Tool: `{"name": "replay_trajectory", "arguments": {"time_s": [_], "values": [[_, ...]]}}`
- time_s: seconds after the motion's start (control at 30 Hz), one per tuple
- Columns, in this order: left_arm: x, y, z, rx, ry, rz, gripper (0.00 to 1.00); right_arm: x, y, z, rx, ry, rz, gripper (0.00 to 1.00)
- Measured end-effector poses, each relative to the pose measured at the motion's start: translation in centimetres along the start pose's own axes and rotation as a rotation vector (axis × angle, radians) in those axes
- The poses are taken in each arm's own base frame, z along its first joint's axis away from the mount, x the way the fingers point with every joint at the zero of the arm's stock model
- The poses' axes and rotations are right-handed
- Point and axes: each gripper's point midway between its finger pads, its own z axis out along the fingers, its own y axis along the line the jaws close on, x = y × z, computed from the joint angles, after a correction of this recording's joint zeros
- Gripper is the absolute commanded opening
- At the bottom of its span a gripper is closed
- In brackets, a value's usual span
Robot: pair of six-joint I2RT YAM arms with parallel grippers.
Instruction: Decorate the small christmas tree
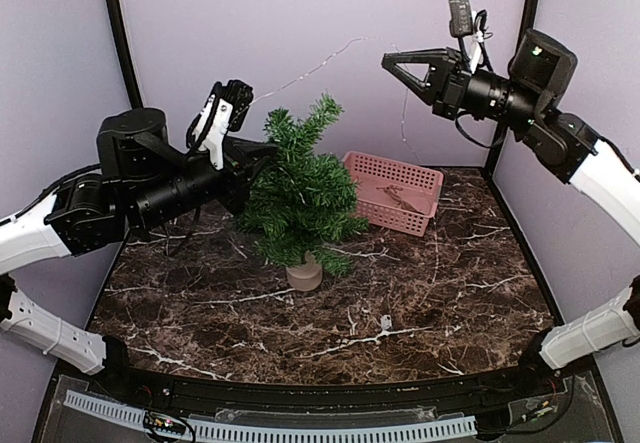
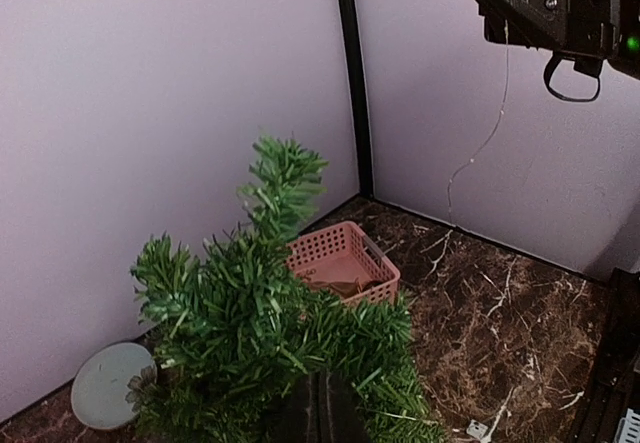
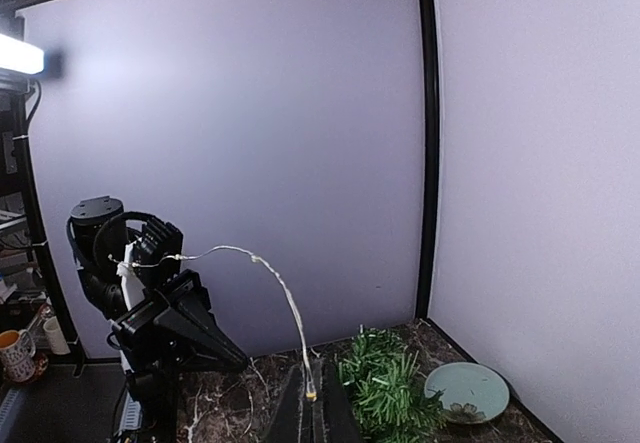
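Currently: small christmas tree (image 1: 300,193) upright on tan base (image 1: 304,276), centre-left of marble table (image 1: 420,293). Pink basket (image 1: 420,178) just behind-right of tree. Left gripper (image 1: 262,155) at tree's left flank, fingers pressed together, tips clear of needles; any grasped item not determinable. Right gripper (image 1: 386,60) high above basket, jaws pinched on thin light wire (image 1: 330,53). Wire arcs toward left wrist; one strand hangs below right gripper.

Obstacles: small christmas tree (image 1: 300,198), upright left of table centre; pink basket (image 1: 395,193) just beside it toward the far right corner; pale plate (image 2: 108,385) behind the tree toward the far left corner; thin wire (image 3: 290,303) strung overhead between left gripper (image 3: 240,361) and right gripper (image 1: 388,60). Free: marble table (image 1: 200,333) along near and right edges.
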Motion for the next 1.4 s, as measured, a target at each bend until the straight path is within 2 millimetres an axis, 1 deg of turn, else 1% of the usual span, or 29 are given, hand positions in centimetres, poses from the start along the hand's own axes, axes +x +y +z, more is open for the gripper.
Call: {"name": "replay_trajectory", "arguments": {"time_s": [0.13, 0.27, 0.37, 0.43, 0.57, 0.73, 0.83, 0.97, 1.17, 1.33, 1.4], "values": [[2.7, 1.4, 0.4, -0.010, 0.104, -0.067, 0.00, 0.8, -2.2, 1.7, 0.049, 0.019, 0.005, 0.00], [4.0, 3.0, 0.5, -0.032, 0.155, -0.134, 0.00, 1.5, -4.3, 3.1, 0.099, 0.039, 0.009, 0.00], [4.4, 4.1, 0.6, -0.045, 0.167, -0.176, 0.00, 1.9, -5.8, 4.2, 0.130, 0.044, 0.006, 0.00], [4.5, 4.6, 0.7, -0.048, 0.171, -0.198, 0.00, 2.4, -6.8, 4.8, 0.151, 0.055, 0.008, 0.00], [4.4, 5.4, 0.7, -0.044, 0.181, -0.237, 0.00, 3.8, -8.9, 6.1, 0.199, 0.091, 0.016, 0.00], [4.3, 6.0, 0.7, -0.045, 0.182, -0.270, 0.00, 6.4, -11.1, 7.1, 0.238, 0.147, 0.032, 0.00], [4.7, 6.0, 0.6, -0.050, 0.196, -0.282, 0.00, 7.8, -11.8, 7.4, 0.247, 0.177, 0.047, 0.00], [5.6, 6.0, 0.4, -0.056, 0.216, -0.294, 0.00, 9.0, -12.3, 7.6, 0.251, 0.203, 0.058, 0.00], [8.3, 6.0, 0.4, -0.070, 0.262, -0.323, 0.00, 10.2, -12.6, 8.0, 0.245, 0.227, 0.066, 0.00], [10.0, 7.1, 0.5, -0.127, 0.253, -0.368, 0.00, 11.1, -12.9, 8.1, 0.247, 0.245, 0.067, 0.00], [10.3, 7.5, 0.4, -0.153, 0.232, -0.384, 0.00, 11.2, -13.0, 8.1, 0.247, 0.248, 0.067, 0.00]]}}
